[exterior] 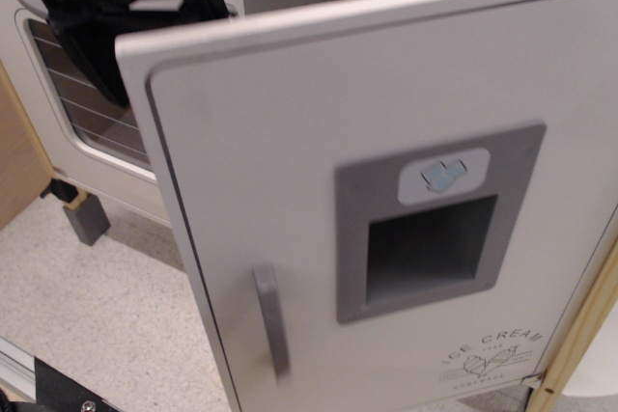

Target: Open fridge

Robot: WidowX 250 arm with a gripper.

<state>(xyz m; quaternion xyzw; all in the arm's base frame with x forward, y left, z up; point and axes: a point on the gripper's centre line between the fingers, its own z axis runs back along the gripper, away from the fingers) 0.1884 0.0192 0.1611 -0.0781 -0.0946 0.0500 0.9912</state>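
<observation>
Fridge door: the fridge (319,180) door stands swung partly out, its free edge toward the camera, the cabinet cavity showing above its top edge.
Handling: judged a light, stiff, smooth panel turning on a hinge at its right; likely swings freely.
Where to hold: the vertical grey handle (271,320) low on the door's left, or the free edge.
Gripper: the gripper (116,21) sits behind the door's upper left corner, in front of the oven door (101,118).
Jaws: partly hidden by the door; they are released, but I cannot tell whether they touch the door.
Dispenser: grey recessed panel (439,219) right of the handle.
</observation>
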